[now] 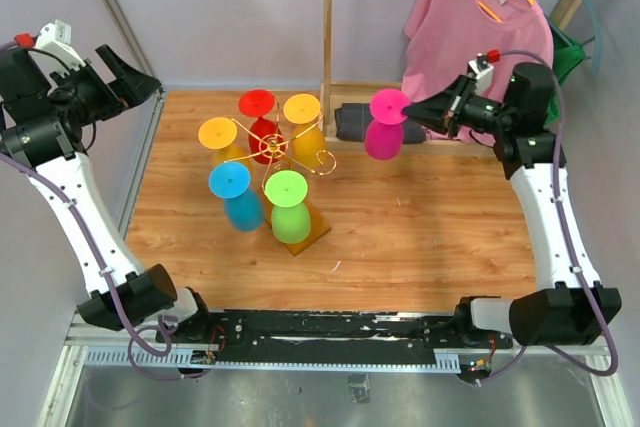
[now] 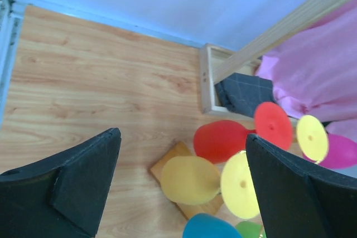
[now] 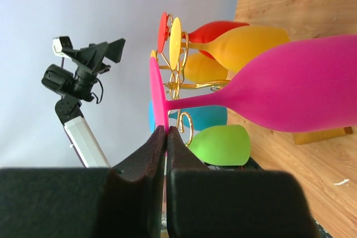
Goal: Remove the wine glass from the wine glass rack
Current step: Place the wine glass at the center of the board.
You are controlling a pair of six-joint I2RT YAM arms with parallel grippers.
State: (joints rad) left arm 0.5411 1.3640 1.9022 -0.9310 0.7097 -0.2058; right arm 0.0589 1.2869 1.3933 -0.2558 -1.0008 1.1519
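Pink glass [image 1: 385, 127] already off the rack [image 1: 283, 150], right tool [image 1: 412, 112] clamped on its foot; left tool [image 1: 140, 75] jaws apart, idle. Left: set it down.

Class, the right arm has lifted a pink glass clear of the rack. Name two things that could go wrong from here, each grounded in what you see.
1. The right gripper pinches only the thin foot rim of the upside-down pink plastic wine glass, jaws shut; the heavy bowl hangs below, so it might swing or slip.
2. The gold wire wine glass rack is close by with five glasses hanging; a careless sweep could knock them.
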